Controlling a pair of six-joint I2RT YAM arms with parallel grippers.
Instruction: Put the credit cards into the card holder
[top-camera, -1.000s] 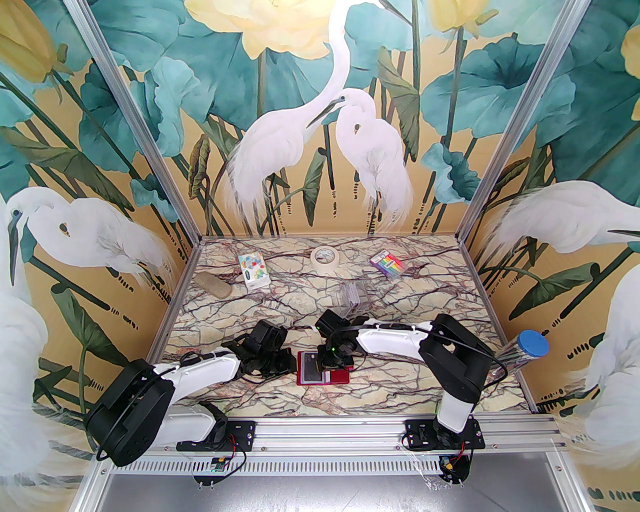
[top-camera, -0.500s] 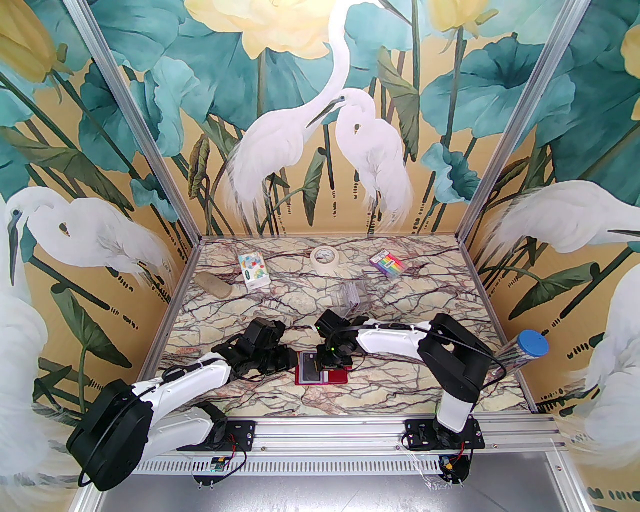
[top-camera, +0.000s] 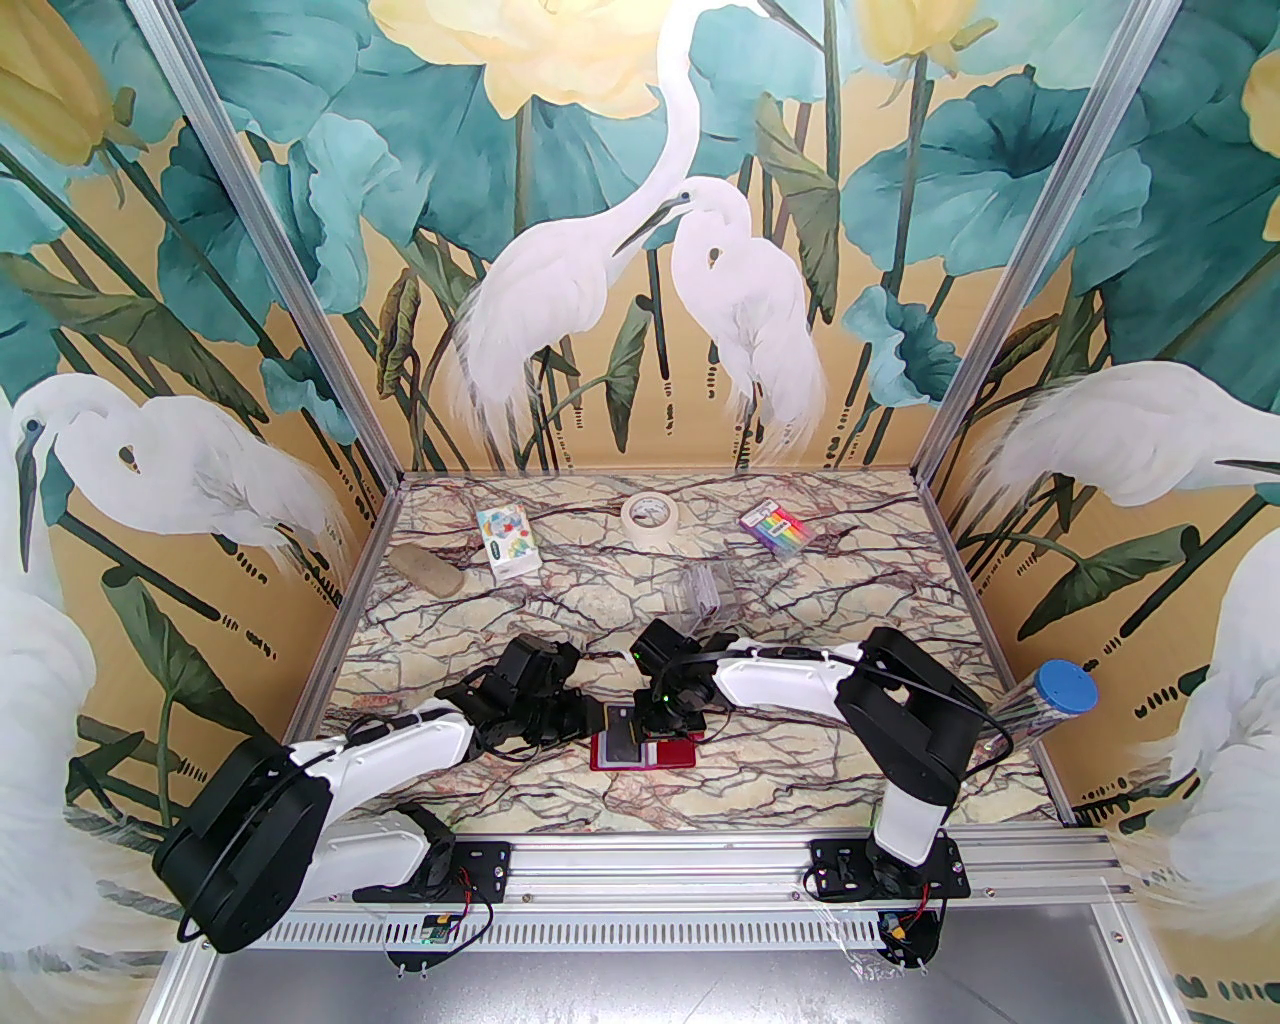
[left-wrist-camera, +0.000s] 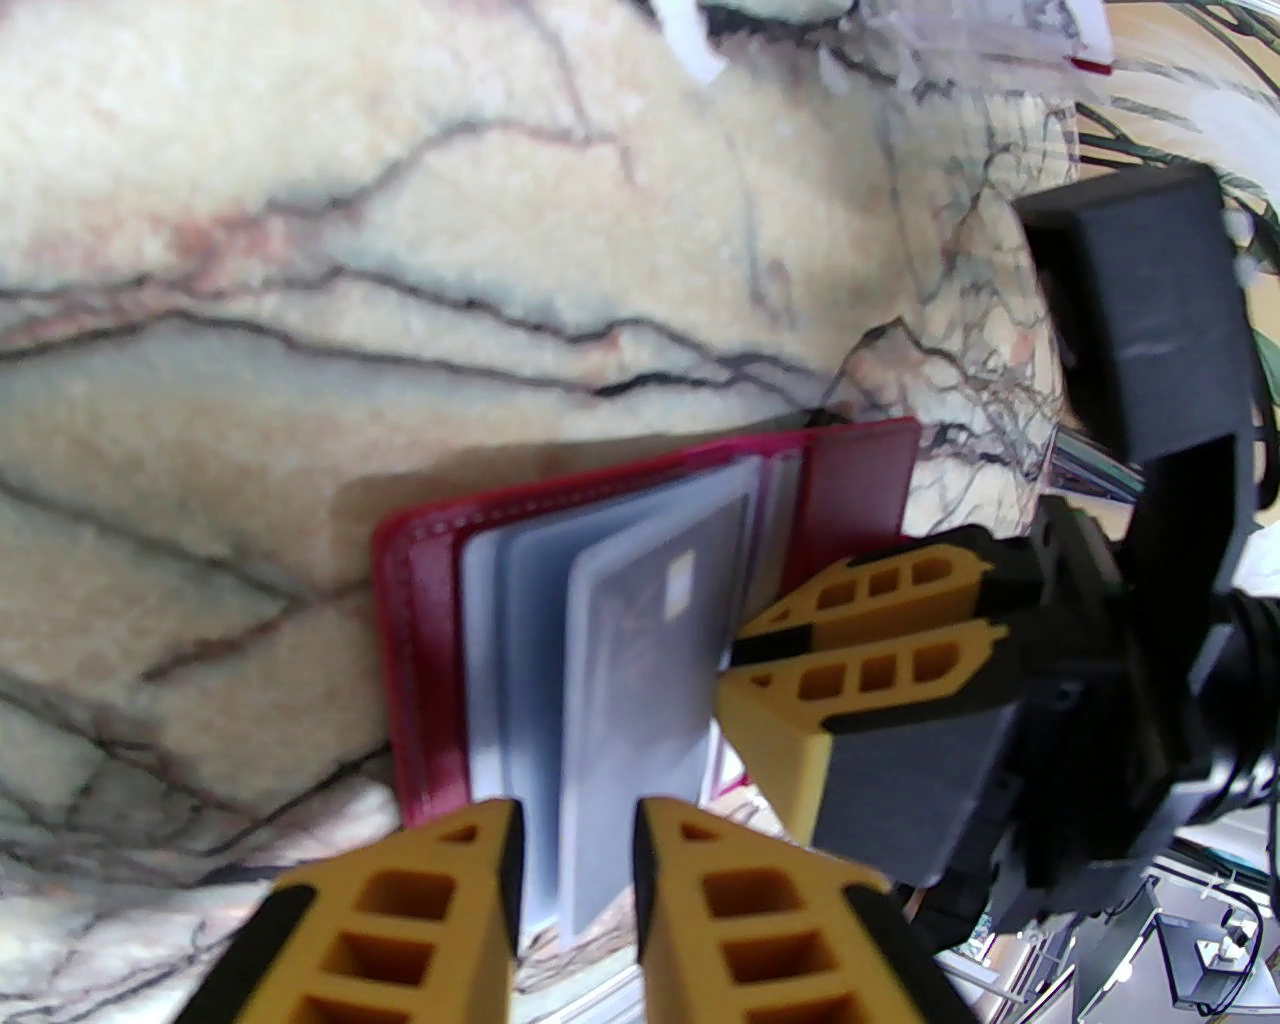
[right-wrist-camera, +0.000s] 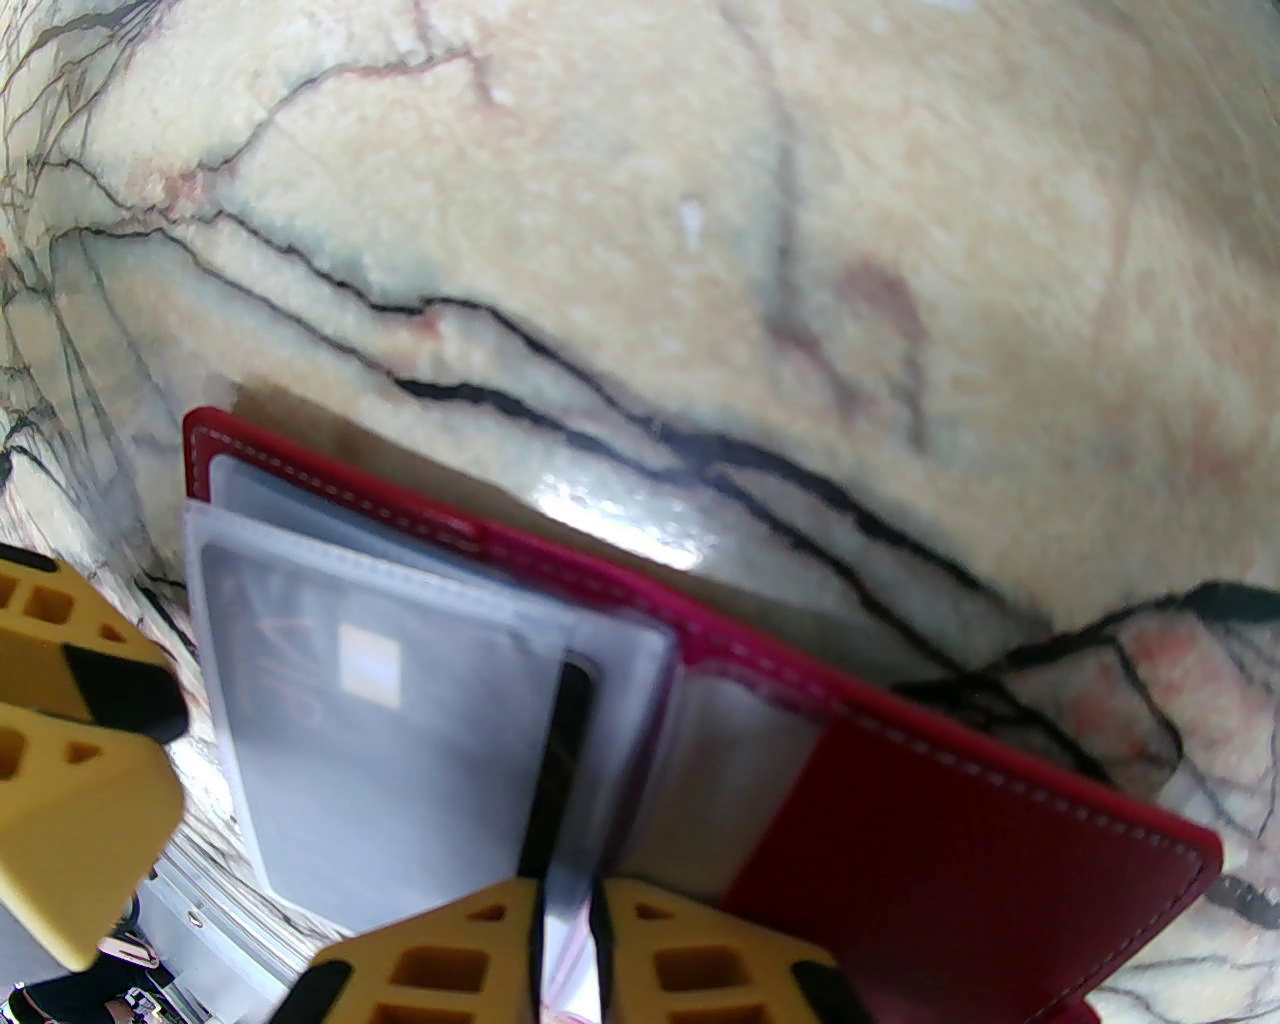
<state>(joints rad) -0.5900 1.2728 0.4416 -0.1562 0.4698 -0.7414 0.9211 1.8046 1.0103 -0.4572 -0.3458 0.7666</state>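
Observation:
The dark red card holder lies open on the marble table, near the front middle. A grey-blue credit card with a chip sits in one of its clear sleeves, also seen in the right wrist view. My left gripper is at the holder's left edge, slightly open. The card's outer edge runs between its fingertips without being pinched. My right gripper is shut on a clear sleeve page at the holder's spine and holds it up.
A clear plastic box stands just behind the right arm. Farther back are a tape roll, a rainbow-striped packet, a white printed box and a beige lump. A blue-capped tube leans at the right edge.
The left gripper's jaws have parted from shut to slightly open around the card's edge, and the left arm has shifted a little rightward. The right gripper has not moved.

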